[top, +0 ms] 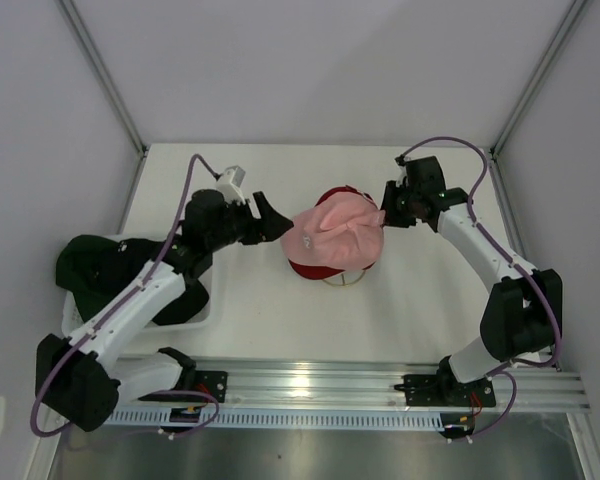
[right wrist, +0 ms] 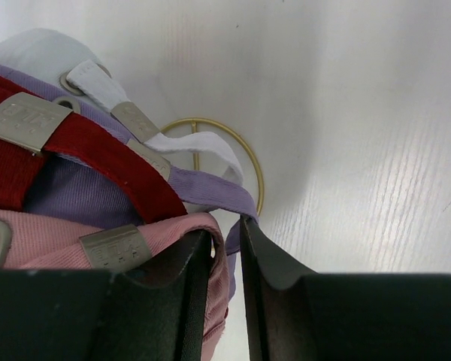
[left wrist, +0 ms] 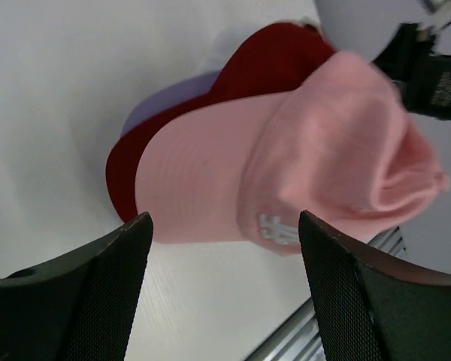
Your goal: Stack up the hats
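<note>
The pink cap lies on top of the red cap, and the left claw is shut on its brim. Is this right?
No. In the left wrist view the left claw is open, clear of the brim. The pink cap does lie on top of the red cap.

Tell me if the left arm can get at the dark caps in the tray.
Probably yes: the left gripper is open by the pink cap, and the dark caps lie in the white tray under its own forearm, so it must fold back.
</note>
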You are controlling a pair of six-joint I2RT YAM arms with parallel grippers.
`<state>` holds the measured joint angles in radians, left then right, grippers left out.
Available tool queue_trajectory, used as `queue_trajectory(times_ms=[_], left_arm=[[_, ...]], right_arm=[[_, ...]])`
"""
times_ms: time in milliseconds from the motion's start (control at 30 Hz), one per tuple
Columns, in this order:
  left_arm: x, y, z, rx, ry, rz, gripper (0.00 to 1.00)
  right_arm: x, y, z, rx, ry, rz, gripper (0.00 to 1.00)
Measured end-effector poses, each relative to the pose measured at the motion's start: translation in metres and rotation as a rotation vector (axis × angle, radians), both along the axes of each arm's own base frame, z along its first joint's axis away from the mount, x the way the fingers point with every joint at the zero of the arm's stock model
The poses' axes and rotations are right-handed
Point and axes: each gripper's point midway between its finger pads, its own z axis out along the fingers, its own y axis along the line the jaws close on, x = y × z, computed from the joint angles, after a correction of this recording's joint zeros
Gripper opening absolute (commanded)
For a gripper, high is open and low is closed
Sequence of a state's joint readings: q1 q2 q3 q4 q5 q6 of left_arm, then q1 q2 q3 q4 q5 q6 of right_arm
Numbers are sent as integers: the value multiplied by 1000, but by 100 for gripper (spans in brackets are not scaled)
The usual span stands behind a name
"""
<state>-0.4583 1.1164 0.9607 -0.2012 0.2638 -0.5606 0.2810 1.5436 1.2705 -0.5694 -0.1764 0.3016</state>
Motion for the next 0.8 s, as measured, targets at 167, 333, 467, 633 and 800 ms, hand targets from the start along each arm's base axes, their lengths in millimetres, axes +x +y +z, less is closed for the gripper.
queue_trajectory(times_ms=[167,333,467,633,800], left_arm=[[1,0,-71,-117,196,128,79],[14,-8,-71,-257,186,166,79],[20,-13,-77,-336,178,167,71],[25,-14,-91,-359,184,164,73],[25,-14,-86,-360,153,135,74]], right_arm=[[1,2,0,5,2,13,27],[1,2,0,5,3,16,29],[1,3,-2,8,10,19,28],[0,4,-4,14,19,22,27],[-1,5,-7,23,27,16,27]])
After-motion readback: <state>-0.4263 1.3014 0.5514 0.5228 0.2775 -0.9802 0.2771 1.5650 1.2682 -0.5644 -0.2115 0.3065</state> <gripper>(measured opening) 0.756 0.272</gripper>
